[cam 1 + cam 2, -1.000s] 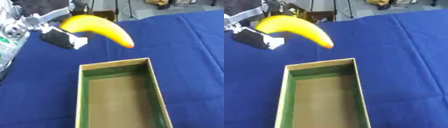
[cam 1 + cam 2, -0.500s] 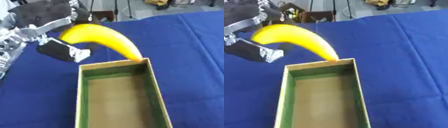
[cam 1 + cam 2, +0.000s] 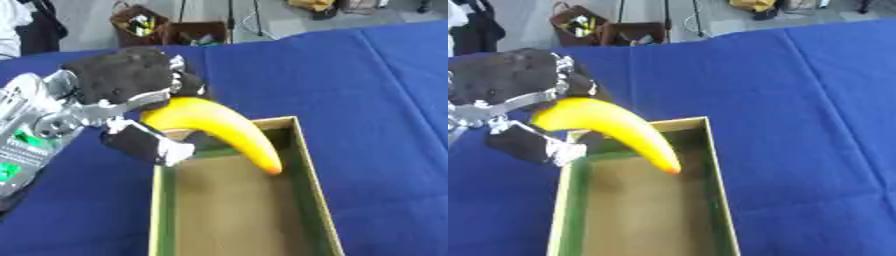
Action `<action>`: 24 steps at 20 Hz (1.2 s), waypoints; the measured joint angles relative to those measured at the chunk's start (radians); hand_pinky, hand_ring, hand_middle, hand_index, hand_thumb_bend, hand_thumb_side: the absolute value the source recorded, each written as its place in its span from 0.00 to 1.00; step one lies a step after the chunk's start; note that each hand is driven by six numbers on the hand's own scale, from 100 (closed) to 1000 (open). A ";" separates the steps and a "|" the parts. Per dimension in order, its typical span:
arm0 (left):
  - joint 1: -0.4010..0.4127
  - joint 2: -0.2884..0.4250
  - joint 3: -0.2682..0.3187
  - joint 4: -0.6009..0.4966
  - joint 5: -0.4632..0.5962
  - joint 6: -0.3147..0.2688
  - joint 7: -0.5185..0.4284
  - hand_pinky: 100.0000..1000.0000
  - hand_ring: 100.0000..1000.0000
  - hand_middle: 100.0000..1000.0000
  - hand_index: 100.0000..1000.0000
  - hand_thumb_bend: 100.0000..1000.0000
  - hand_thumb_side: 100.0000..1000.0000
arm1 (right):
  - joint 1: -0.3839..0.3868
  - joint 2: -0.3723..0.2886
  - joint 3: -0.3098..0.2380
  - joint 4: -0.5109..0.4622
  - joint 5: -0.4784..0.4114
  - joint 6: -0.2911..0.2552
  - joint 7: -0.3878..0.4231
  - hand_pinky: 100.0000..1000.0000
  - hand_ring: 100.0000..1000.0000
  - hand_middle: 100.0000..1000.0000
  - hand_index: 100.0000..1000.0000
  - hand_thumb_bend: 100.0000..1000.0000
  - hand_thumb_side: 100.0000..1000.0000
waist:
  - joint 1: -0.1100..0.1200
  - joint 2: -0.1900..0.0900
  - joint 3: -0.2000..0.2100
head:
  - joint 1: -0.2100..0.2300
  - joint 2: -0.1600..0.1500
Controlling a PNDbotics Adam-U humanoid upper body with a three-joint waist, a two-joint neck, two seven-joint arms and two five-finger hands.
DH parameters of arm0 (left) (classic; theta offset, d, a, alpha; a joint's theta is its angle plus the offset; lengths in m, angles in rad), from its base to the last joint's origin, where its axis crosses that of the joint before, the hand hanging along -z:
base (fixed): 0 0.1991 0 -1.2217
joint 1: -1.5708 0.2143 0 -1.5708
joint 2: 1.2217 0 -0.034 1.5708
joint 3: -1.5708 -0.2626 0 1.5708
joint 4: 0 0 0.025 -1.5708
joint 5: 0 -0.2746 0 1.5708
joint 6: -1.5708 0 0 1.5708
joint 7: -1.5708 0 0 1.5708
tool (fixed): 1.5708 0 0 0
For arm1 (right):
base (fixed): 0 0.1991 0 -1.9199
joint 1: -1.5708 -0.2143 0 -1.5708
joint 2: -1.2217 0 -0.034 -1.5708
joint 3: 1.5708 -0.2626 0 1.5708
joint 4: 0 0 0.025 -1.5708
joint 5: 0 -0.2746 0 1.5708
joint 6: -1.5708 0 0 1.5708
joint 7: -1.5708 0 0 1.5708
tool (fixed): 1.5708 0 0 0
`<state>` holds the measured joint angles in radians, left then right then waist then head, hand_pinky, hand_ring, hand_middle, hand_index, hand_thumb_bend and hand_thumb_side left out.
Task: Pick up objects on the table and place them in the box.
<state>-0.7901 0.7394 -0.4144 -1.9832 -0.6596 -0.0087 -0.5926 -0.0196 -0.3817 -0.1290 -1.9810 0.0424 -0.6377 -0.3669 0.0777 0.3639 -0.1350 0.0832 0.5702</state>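
Note:
My left hand [image 3: 122, 92] comes in from the left and is shut on a yellow banana [image 3: 219, 127]. The banana curves down to the right, and its orange tip hangs over the far end of the open cardboard box [image 3: 311, 170]. The box has green inner walls and a brown floor, and nothing shows inside it. It stands on the blue tablecloth [image 3: 376, 90]. My thumb [image 3: 144, 145] sits under the banana at the box's far left corner. The right hand shows in neither view.
Blue cloth covers the table to the right of the box and behind it. Beyond the table's far edge, small open boxes of odds and ends [image 3: 171, 30] stand on the floor.
My left hand has carried the banana down and to the right, from beside the box's far edge to over its far end. The camera has not shifted.

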 measured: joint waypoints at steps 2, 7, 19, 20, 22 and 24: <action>0.003 0.000 -0.019 0.000 -0.007 -0.002 -0.002 0.22 0.40 0.31 0.47 0.00 0.39 | -0.003 0.000 0.000 0.000 0.000 0.001 0.000 0.71 0.58 0.53 0.71 0.00 0.58 | 0.000 0.000 0.000 | 0.001 0.000; 0.006 -0.017 -0.066 0.000 -0.011 -0.007 -0.011 0.22 0.40 0.31 0.46 0.00 0.40 | -0.007 0.000 0.000 0.000 -0.001 0.003 -0.002 0.71 0.58 0.53 0.71 0.00 0.58 | 0.000 0.001 -0.001 | 0.004 -0.001; 0.020 -0.054 -0.146 0.000 -0.010 0.009 -0.070 0.34 0.49 0.47 0.66 0.00 0.55 | -0.008 0.007 0.000 0.000 -0.005 0.007 -0.001 0.71 0.58 0.53 0.71 0.00 0.58 | 0.000 0.006 -0.001 | 0.005 -0.001; 0.020 -0.054 -0.151 0.000 -0.011 0.004 -0.081 0.35 0.50 0.48 0.69 0.00 0.56 | -0.009 0.007 0.000 0.000 -0.006 0.007 -0.001 0.71 0.58 0.53 0.71 0.00 0.58 | 0.000 0.005 -0.001 | 0.005 -0.001; 0.020 -0.054 -0.156 0.000 -0.012 -0.009 -0.105 0.39 0.55 0.55 0.75 0.00 0.58 | -0.009 0.007 0.000 0.000 -0.007 0.007 -0.001 0.71 0.58 0.53 0.71 0.00 0.58 | 0.000 0.005 -0.002 | 0.005 -0.001; 0.022 -0.054 -0.164 0.000 -0.020 -0.025 -0.131 0.42 0.60 0.61 0.80 0.00 0.60 | -0.009 0.007 0.000 0.000 -0.009 0.007 -0.001 0.71 0.58 0.53 0.71 0.00 0.58 | 0.000 0.004 -0.006 | 0.006 -0.001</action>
<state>-0.7678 0.6857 -0.5782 -1.9833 -0.6791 -0.0338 -0.7234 -0.0281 -0.3746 -0.1289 -1.9810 0.0337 -0.6309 -0.3680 0.0777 0.3683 -0.1407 0.0893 0.5688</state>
